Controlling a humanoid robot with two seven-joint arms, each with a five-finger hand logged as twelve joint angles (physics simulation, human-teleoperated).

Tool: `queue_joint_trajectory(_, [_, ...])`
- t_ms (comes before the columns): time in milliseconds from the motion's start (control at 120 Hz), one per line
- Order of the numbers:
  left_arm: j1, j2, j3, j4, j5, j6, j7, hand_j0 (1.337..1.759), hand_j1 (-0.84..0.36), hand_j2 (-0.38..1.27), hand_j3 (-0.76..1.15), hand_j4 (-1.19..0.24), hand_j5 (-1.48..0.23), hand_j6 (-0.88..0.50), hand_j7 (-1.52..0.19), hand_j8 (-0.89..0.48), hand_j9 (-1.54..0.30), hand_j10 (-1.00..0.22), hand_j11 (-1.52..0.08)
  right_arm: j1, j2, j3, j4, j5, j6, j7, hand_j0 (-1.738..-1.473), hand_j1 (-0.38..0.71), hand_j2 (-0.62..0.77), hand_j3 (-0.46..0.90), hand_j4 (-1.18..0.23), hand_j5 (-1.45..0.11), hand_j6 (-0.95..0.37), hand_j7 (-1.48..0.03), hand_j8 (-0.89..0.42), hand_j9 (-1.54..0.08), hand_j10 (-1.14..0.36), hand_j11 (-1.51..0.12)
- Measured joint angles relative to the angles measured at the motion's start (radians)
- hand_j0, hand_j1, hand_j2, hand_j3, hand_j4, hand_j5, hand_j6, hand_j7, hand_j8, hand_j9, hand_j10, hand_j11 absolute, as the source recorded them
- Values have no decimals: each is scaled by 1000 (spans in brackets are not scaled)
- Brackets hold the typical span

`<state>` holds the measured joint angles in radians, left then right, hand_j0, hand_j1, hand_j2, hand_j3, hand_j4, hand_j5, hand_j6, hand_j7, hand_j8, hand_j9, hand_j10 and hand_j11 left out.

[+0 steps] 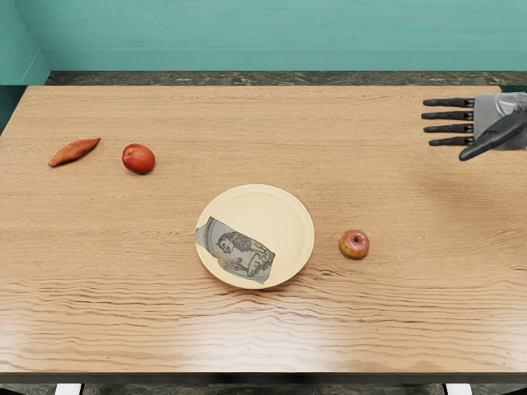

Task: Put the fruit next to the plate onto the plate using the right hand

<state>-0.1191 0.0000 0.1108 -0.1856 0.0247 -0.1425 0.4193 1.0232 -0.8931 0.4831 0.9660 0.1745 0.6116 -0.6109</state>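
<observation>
A small red-yellow apple [354,243] is sitting just beside the plate [284,206]; the right hand [482,123], partly cropped, is spreading empty fingers [449,115].

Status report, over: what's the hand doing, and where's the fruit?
Right hand open, fingers spread, far right, holding nothing. Small red-yellow apple just right of round cream plate, not touching. Round red fruit far left, not in the way.

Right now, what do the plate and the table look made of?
Plate: probably glazed ceramic, pale cream, smooth, with a faint sheen; plastic is possible. Table: wood or wood-look laminate, matte, with clear grain lines running lengthwise.
</observation>
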Motion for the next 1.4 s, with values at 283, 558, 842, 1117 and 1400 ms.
queue_joint_trajectory(283, [20,0,-4,0,0,0,0,1658,339,2,0,-9,-11,-9,-11,-9,-11,-8,-11,20,14,-5,-3,-26,0,0,-1658,-349,-1,0,0,0,2,0,2,0,1,0])
queue_joint_trajectory(558, [51,0,-14,0,0,0,0,1658,339,2,0,-9,-11,-8,-11,-8,-11,-8,-11,167,12,-119,115,-305,0,0,-1658,-349,0,0,0,0,1,0,1,0,1,0])
queue_joint_trajectory(842, [124,0,-127,1,1,0,0,1658,339,2,0,-9,-11,-9,-11,-9,-11,-9,-11,492,-13,-455,519,-412,0,0,-1658,-349,-1,0,-2,0,-2,0,-2,0,-1,0])
queue_joint_trajectory(1117, [128,0,-153,2,1,0,0,1658,338,2,0,-9,-11,-9,-11,-9,-11,-9,-11,526,-97,-516,754,-521,-201,0,-1658,-346,-1,0,-6,-4,-6,-4,-6,-4,-5,-4])
queue_joint_trajectory(1400, [117,0,-152,2,1,0,0,1658,339,2,0,-9,-11,-9,-11,-9,-11,-9,-11,334,-45,-515,778,-755,-508,0,-1658,-242,-17,0,-94,-117,-95,-117,-94,-117,-93,-117])
